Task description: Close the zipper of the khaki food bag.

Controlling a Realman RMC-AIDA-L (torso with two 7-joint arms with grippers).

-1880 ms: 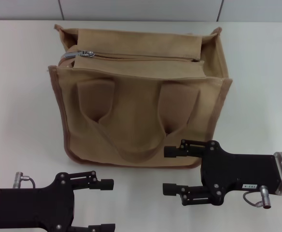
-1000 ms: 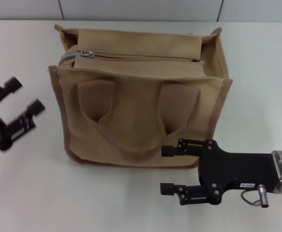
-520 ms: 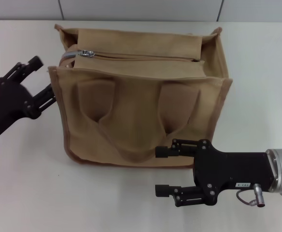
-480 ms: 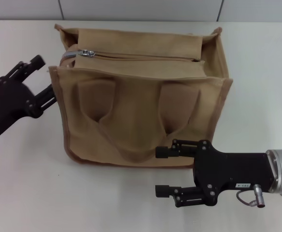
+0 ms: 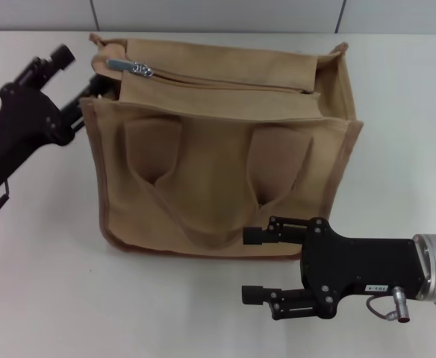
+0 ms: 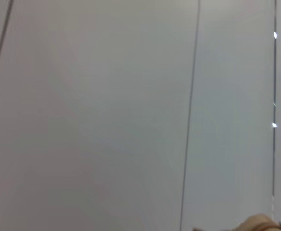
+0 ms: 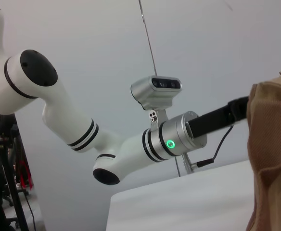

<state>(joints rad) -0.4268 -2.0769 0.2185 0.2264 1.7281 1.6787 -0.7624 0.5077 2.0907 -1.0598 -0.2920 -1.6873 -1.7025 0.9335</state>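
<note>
The khaki food bag stands upright in the middle of the white table in the head view, handles facing me. Its zipper runs along the top, and the silver pull tab sits at the bag's left end. My left gripper is open at the bag's upper left corner, with its nearer finger against the bag's left end panel. My right gripper is open and empty, just in front of the bag's bottom right edge. The bag's edge also shows in the right wrist view.
The white table stretches around the bag, with a grey wall behind it. The left wrist view shows mostly wall and a small tan corner of the bag. The right wrist view shows my left arm reaching towards the bag.
My left gripper has swung from the front left up to the bag's upper left corner. The bag's left end and pull tab shifted slightly away. The right gripper barely moved.
</note>
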